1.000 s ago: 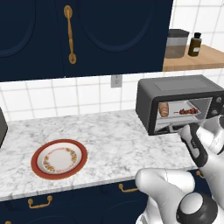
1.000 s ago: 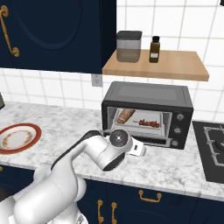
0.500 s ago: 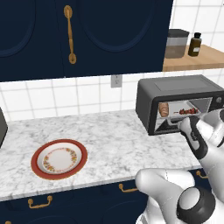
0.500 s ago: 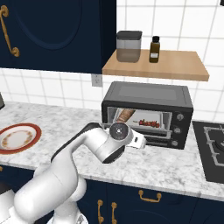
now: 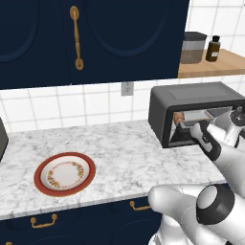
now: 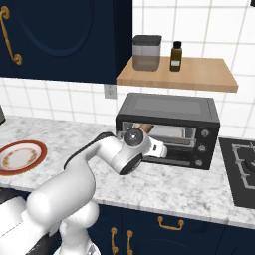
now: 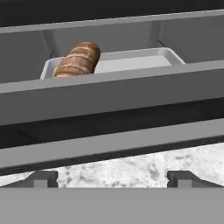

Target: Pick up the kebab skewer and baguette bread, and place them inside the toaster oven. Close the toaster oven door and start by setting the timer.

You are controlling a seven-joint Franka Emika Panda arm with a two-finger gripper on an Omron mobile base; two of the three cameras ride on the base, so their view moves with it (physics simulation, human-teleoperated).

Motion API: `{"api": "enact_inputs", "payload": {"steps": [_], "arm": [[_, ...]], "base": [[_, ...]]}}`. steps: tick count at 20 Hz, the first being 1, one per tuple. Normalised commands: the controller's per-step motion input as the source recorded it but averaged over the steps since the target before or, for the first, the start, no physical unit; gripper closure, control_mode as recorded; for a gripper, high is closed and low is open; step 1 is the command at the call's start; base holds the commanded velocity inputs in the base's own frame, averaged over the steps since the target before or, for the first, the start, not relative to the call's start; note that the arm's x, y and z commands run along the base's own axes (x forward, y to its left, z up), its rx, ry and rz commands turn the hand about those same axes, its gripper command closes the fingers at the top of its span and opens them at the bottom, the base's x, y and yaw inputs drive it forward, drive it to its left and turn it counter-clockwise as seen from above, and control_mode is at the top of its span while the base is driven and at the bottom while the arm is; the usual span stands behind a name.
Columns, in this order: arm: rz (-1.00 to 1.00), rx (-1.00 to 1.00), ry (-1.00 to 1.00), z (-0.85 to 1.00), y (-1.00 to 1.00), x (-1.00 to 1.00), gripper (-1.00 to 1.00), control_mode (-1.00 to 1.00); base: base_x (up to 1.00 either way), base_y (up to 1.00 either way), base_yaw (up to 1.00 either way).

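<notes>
Golden baguette bread (image 7: 78,60) lies on a tray (image 7: 131,61) (toaster oven door (image 7: 113,98) rising before it), gripper (image 7: 113,178) spread

A: Where do the base cameras look from?
B: Behind the arm, facing forward and down. The toaster oven (image 5: 196,115) sits at three o'clock in the left view, near centre (image 6: 169,129) in the right.
A: The hand camera?
B: Very near, facing the oven's opening (image 7: 113,87).

Home kitchen: marble counter (image 5: 119,153), navy cabinets (image 5: 95,38), tiled wall, toaster oven (image 6: 169,129), stove (image 6: 244,169)
</notes>
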Motion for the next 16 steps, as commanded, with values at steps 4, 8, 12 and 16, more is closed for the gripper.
{"api": "enact_inputs", "payload": {"steps": [4,8,12,16], "arm": [[0.0,-0.04,0.0,0.02,0.01,0.5,-1.0,-1.0],[0.0,0.0,0.0,0.0,0.0,0.38,-1.0,-1.0],[0.0,0.0,0.0,0.0,0.0,0.43,-1.0,-1.0],[0.0,0.0,0.0,0.0,0.0,0.44,-1.0,-1.0]], "base": [[0.0,0.0,0.0],[0.0,0.0,0.0],[0.0,0.0,0.0],[0.0,0.0,0.0]]}}
